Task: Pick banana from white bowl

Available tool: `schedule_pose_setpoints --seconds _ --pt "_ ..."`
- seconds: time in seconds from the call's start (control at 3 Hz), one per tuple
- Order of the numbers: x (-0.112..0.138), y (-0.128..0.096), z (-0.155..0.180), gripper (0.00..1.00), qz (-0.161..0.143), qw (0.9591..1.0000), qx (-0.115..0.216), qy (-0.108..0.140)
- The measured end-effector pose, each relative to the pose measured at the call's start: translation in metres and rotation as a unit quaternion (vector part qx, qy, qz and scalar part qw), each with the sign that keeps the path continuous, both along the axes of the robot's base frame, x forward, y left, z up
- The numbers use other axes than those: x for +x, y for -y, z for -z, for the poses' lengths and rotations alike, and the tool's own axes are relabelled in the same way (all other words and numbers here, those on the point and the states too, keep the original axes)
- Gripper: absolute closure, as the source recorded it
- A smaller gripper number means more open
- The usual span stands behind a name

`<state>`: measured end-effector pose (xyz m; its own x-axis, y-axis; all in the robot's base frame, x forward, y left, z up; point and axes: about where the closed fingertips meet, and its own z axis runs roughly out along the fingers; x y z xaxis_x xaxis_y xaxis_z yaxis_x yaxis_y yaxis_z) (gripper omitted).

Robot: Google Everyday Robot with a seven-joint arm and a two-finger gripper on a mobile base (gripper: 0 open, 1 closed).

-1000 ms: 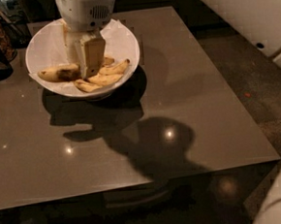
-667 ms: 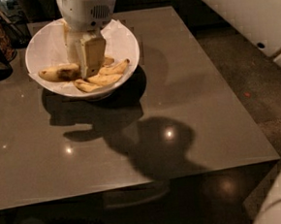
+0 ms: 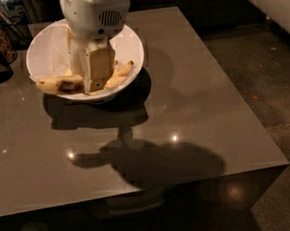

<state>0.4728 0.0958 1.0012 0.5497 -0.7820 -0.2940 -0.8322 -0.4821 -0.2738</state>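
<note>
Banana (image 3: 60,84) with brown blotches is held in the jaws, sticking out left over the white bowl's rim. The gripper (image 3: 95,85) is above that bowl, and the jaws are closed on the banana. Just right of them sits a paler banana (image 3: 120,75).

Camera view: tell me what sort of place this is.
Probably an office or lab-like room: a glossy grey table bearing a white bowl of fruit, and a speckled hard floor. The gripper hangs over the bowl, holding the blotched banana.
</note>
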Motion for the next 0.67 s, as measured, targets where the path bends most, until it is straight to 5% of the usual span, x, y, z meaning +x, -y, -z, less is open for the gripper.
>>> schedule_pose_setpoints --seconds 0.33,0.67 --pt "-0.0484 -0.0011 -0.0090 1.00 0.005 0.9999 0.008 -0.013" --pt "-0.0484 -0.0011 -0.0090 1.00 0.005 0.9999 0.008 -0.013"
